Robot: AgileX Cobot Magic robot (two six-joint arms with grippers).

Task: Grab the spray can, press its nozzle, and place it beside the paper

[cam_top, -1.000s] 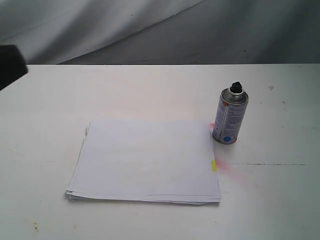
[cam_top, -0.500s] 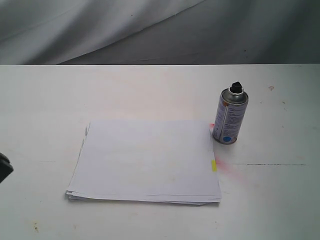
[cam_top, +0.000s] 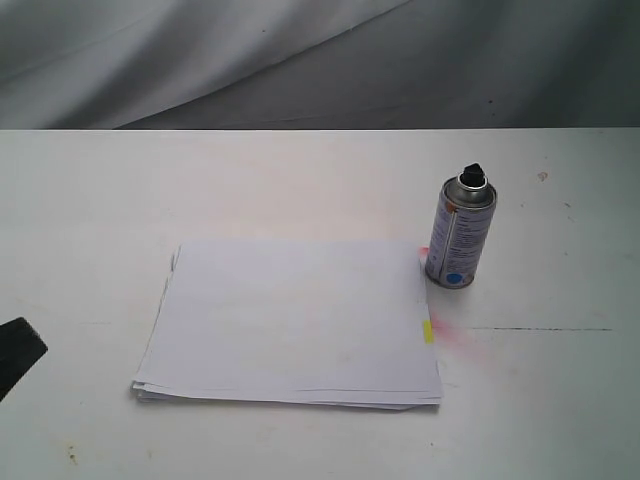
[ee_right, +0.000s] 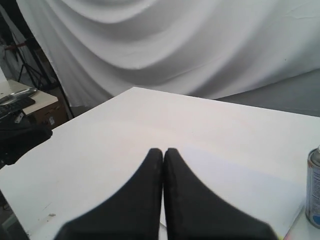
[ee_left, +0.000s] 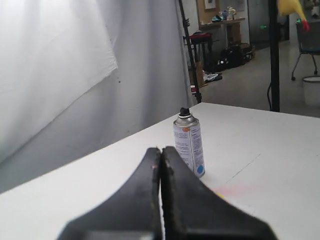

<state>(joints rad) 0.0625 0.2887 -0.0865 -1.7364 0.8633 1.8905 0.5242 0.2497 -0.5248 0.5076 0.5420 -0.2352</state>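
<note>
The spray can (cam_top: 460, 234) stands upright on the white table just off the right far corner of the paper (cam_top: 290, 318), black nozzle (cam_top: 473, 175) on top. The left wrist view shows the same can (ee_left: 189, 144) beyond my left gripper (ee_left: 161, 150), which is shut with nothing in it. A dark tip of that gripper (cam_top: 15, 352) pokes in at the exterior view's left edge, far from the can. My right gripper (ee_right: 163, 151) is shut and holds nothing; the can (ee_right: 314, 194) sits at that view's edge. The right gripper is out of the exterior view.
Pink spray stains (cam_top: 455, 335) mark the table beside the paper's yellow tab (cam_top: 428, 331). A grey cloth backdrop (cam_top: 300, 60) hangs behind the table's far edge. A thin dark line (cam_top: 540, 329) runs across the table right of the paper.
The dark left gripper tip dropped from the upper left edge of the exterior view to the lower left edge. Can and paper have not moved.
</note>
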